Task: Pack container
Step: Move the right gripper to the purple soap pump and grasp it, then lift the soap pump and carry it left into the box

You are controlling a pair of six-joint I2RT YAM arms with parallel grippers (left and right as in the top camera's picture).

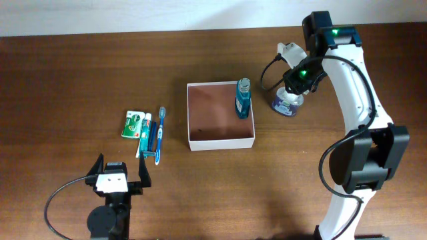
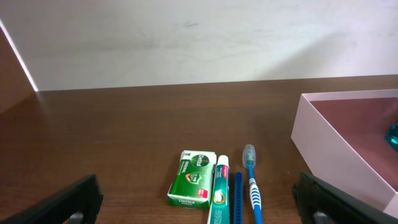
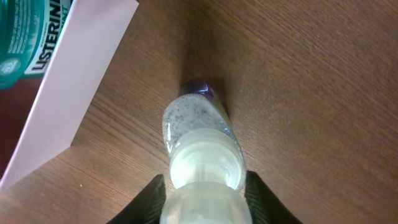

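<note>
The container (image 1: 221,142), a shallow white-walled box with a pinkish-brown floor, sits mid-table. A blue mouthwash bottle (image 1: 243,99) stands upright inside it against the right wall. Just right of the box stands a clear bottle (image 1: 285,103) with a purple base and a white cap. My right gripper (image 1: 295,81) hangs over it. In the right wrist view both fingers of the right gripper (image 3: 205,202) press the sides of the clear bottle's (image 3: 199,137) cap. My left gripper (image 1: 121,163) is wide open near the front left, holding nothing.
Left of the box lie a green soap box (image 2: 193,177), a toothpaste tube (image 2: 219,193), a dark blue stick and a blue toothbrush (image 2: 253,186), just ahead of the left gripper (image 2: 199,202). The container's wall (image 2: 329,149) rises to their right.
</note>
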